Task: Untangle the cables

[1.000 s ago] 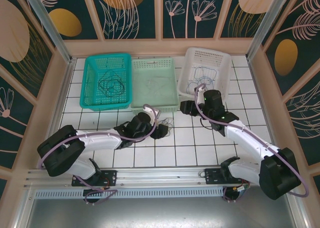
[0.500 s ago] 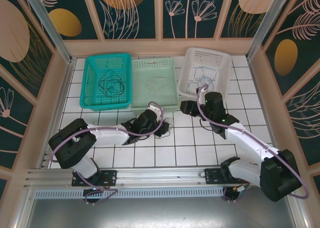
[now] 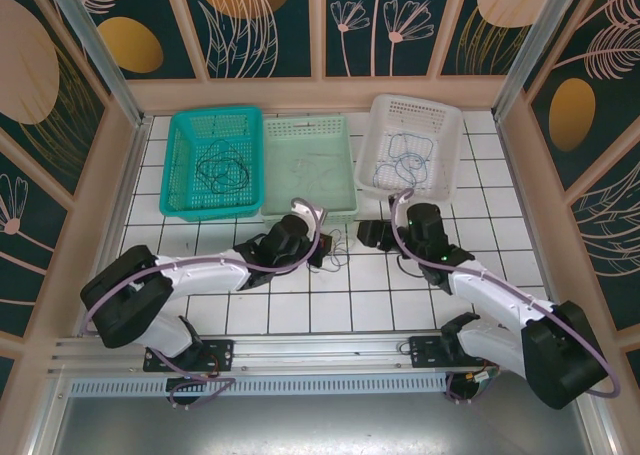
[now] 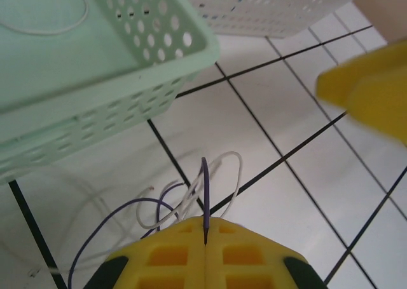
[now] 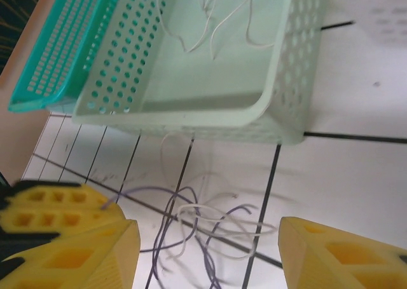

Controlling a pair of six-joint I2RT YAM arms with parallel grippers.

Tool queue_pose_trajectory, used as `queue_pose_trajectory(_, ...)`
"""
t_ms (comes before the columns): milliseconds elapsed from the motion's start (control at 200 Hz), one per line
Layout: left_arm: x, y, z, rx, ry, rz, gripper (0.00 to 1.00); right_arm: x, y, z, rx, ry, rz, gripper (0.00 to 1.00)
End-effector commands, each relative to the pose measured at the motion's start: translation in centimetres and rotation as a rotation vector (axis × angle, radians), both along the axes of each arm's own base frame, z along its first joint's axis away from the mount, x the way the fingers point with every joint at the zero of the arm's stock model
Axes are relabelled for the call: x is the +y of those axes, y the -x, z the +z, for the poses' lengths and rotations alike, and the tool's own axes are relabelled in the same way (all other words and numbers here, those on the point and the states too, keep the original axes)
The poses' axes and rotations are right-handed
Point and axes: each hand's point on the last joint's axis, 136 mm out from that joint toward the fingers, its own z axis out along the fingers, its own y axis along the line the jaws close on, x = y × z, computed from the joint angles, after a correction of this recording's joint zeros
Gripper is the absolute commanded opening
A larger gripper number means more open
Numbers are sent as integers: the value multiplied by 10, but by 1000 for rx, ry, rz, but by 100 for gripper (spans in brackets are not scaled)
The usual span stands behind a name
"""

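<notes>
Purple cable [image 4: 205, 187], pinched in my left gripper [image 4: 205, 223], is looping toward the mint basket [image 4: 95, 105]; right gripper [image 5: 206, 238] is hovering agape.

I'm stretching my left arm [image 3: 200, 272] low across the front, left gripper [image 4: 205, 222] pinched tight; my right arm [image 3: 480, 280] is reaching forward, right gripper [image 5: 206, 228] hanging apart.
</notes>
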Motion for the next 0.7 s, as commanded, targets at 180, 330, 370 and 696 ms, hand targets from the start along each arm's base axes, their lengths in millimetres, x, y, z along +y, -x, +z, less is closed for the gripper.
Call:
queue_pose_trajectory(180,-7,4,44,-79,90,-39,4,32,13,7,-82,-23,98,66)
queue_pose_trajectory(330,-10,7,59,-87,132,-59,4,42,12,2,-111,31,95,71)
queue_pose_trajectory(370,-11,7,62,-88,139,-62,4,45,10,2,-119,43,93,72)
queue_pose_trajectory(696,-6,16,100,-126,244,-76,4,44,-4,-5,-125,92,14,73)
